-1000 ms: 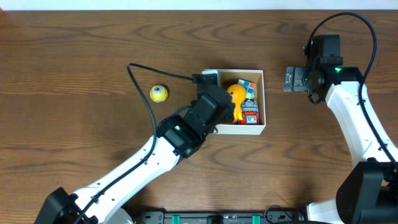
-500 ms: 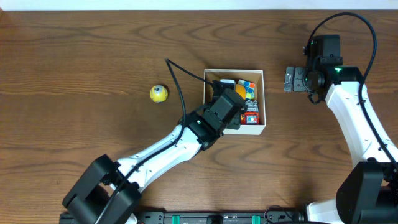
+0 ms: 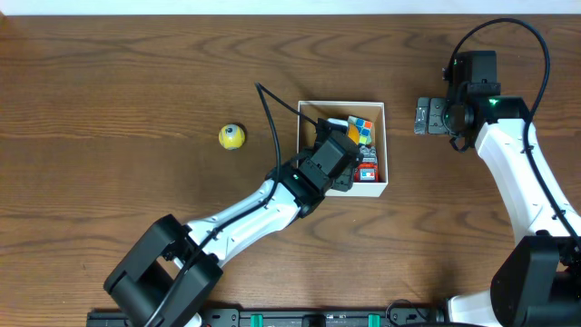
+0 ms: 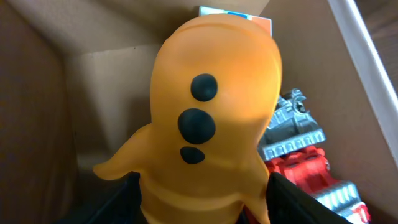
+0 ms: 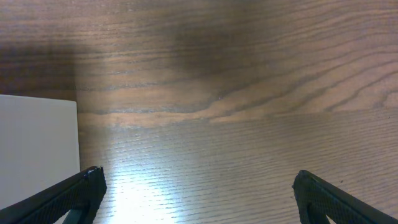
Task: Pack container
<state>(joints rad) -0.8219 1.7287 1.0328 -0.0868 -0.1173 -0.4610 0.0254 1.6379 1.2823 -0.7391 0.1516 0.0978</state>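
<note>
The container [image 3: 385, 136] sits mid-scene on the tabletop [image 3: 109, 73] with the left hand [image 4: 202, 208] inside, fingers [image 4: 121, 205] flanking an orange toy [image 4: 211, 112]; whether they clamp it cannot be told. Placing appears the step in hand; next the hand must rise clear and fetch the yellow ball [image 3: 232, 136] at left. The right hand [image 5: 199, 199] hangs wide apart, far right.

A: Overhead sharp, evenly lit from above; faint shadows on the table [image 3: 109, 73].
B: Right wrist: bright glare patch just ahead of the right gripper [image 5: 198, 176], dark band beyond. Left wrist: orange toy [image 4: 211, 124] soft-focus, container [image 4: 106, 81] walls dim behind it.
</note>
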